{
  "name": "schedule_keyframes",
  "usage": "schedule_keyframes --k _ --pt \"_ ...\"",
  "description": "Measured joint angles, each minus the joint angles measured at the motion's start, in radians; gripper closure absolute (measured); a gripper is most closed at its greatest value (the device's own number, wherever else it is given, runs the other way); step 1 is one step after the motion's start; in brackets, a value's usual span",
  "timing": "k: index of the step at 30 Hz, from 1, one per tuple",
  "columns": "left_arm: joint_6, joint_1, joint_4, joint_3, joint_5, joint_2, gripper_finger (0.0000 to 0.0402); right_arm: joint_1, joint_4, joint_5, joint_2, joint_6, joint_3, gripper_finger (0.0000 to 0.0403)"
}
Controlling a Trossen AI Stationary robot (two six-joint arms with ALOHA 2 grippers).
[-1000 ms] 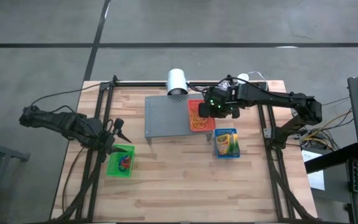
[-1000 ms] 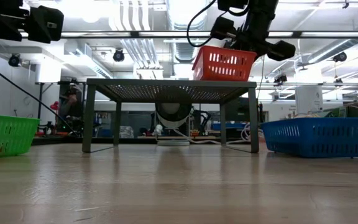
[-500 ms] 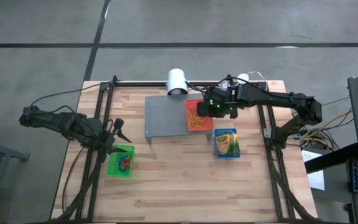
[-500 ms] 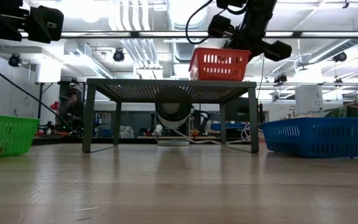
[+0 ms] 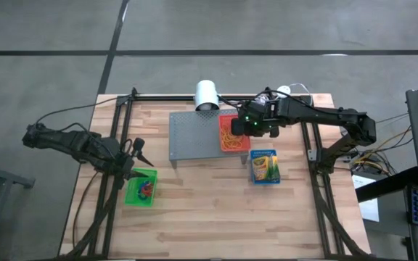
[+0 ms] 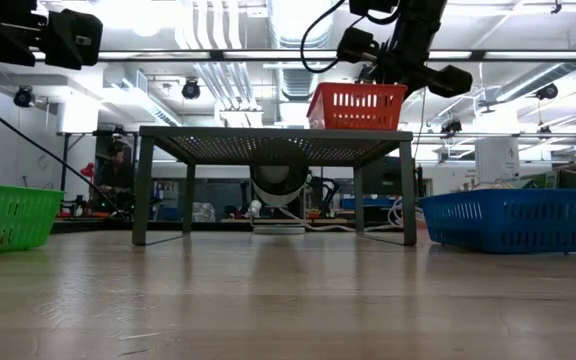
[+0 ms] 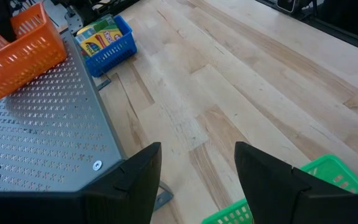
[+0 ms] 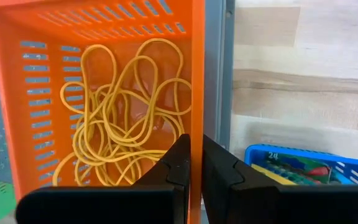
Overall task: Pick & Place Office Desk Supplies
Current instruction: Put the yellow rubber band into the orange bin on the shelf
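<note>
Rubber bands (image 8: 126,118): lying in a loose yellow tangle inside the red basket (image 8: 48,81), just ahead of the right gripper's (image 8: 196,158) fingertips.
Right gripper: clenching the red basket's side wall, one finger (image 8: 176,163) inside it, the other outside; the wall is sitting pinched between them.
Red basket: resting at the edge of the grey perforated stand (image 5: 193,134), directly under the right gripper; in the low view it is sitting on the stand's top (image 6: 356,105).
Crayon box (image 5: 264,167): lying in the blue basket (image 5: 265,177) on the table, near the right gripper, just past the stand's edge.
Left gripper (image 7: 197,168): hanging with fingers spread, holding nothing, well apart from the stand.
Green basket (image 5: 141,188): sitting just beside the left gripper, small red and blue bands (image 5: 145,189) showing inside.
</note>
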State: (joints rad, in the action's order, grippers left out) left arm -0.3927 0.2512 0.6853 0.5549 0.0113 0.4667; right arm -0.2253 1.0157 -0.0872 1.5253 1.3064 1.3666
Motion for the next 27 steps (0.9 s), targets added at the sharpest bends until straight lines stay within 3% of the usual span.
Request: schedule_keyframes --k 15,27 --pt "0.0 0.0 0.0 0.0 0.0 0.0 0.0193 0.0 -0.014 -0.011 0.0 0.037 0.0 0.0381" --pt "0.0 0.0 0.0 0.0 0.0 0.0 0.0193 0.0 -0.027 -0.016 0.0 0.052 0.0 0.0298"
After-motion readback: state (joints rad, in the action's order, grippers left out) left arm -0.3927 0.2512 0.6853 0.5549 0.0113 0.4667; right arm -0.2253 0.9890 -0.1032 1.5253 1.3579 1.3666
